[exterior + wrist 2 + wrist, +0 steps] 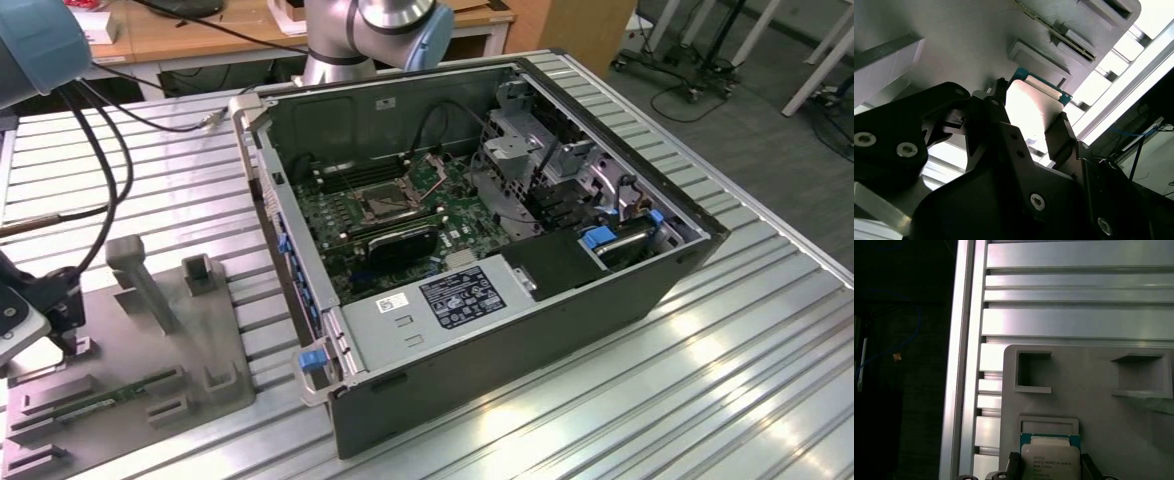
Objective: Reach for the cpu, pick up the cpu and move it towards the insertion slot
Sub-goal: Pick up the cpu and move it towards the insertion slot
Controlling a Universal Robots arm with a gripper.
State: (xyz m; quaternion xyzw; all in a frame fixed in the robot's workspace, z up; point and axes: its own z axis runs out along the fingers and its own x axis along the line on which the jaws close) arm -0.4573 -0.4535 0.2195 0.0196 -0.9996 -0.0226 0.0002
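Heads up on what's iffy here. In the first wrist view the cpu point(1050, 460) runs off the frame edge, so just part of its metal face shows, and the print on it is too small to make out. In the second wrist view glare washes the chip out and the gripper point(1031, 114) body covers its near side. In the exterior view the insertion slot point(378, 203) inside the computer case point(534, 340) is tiny, with no detail to go on. On the exterior view's left of the case, the grey fixture plate point(200, 322) gets cropped by the frame. Same for the arm point(387, 25) behind the case.
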